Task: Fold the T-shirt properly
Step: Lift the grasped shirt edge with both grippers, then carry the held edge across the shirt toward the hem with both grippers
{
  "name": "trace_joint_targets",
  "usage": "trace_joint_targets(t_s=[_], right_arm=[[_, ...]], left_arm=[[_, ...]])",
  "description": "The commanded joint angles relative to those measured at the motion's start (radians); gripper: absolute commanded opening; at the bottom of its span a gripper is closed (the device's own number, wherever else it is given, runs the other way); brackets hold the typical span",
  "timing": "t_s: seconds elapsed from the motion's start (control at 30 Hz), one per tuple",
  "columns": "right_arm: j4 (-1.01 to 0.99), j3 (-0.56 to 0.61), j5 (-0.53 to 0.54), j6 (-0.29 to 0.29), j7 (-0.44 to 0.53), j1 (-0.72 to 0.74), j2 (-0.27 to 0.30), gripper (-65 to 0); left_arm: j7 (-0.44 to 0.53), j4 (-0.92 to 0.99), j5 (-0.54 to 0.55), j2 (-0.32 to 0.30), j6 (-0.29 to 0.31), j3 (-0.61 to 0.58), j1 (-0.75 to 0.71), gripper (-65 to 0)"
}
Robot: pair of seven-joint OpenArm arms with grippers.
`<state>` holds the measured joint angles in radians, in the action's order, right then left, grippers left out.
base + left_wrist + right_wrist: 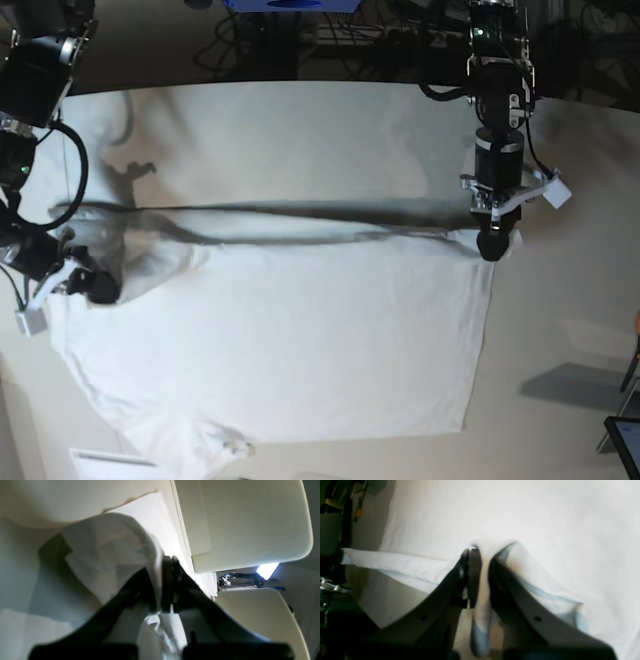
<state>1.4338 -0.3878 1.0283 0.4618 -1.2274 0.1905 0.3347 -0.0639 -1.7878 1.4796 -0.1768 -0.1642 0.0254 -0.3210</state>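
White T-shirt (290, 340) spread across bench (560, 330); pinched by left end effector (493, 243) and right end effector (100, 287).

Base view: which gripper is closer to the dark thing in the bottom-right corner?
Left. The left gripper pinches the T-shirt above-left of the dark thing; the right gripper grips the far side.

The smooth off-white surface (560, 320) is carrying the white T-shirt (300, 340), which is lying spread and wrinkled across its middle, reaching the near edge at the left and leaving bare surface at the right.
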Motion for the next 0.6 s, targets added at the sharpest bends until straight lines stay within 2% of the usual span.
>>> trace_joint_targets(t_s=[0.0,0.27,0.4,0.57], right_arm=[[0.012,-0.004,0.014,0.005,0.021,0.022,0.013,-64.3],[-0.071,-0.012,-0.070,0.007,0.027,0.054,-0.004,-64.3],[-0.115,-0.003,-0.073,0.007,0.091,0.053,-0.004,-64.3],[-0.129,-0.003,-0.075,0.007,0.110,0.065,-0.004,-64.3]], left_arm=[[0.012,0.001,0.004,-0.008,0.007,0.005,0.016,-65.0],[0.019,0.128,0.004,-0.002,0.007,0.006,0.067,-65.0],[0.019,0.159,0.004,-0.010,0.007,0.006,0.096,-65.0],[0.014,0.161,0.004,-0.010,0.007,0.006,0.124,-65.0]])
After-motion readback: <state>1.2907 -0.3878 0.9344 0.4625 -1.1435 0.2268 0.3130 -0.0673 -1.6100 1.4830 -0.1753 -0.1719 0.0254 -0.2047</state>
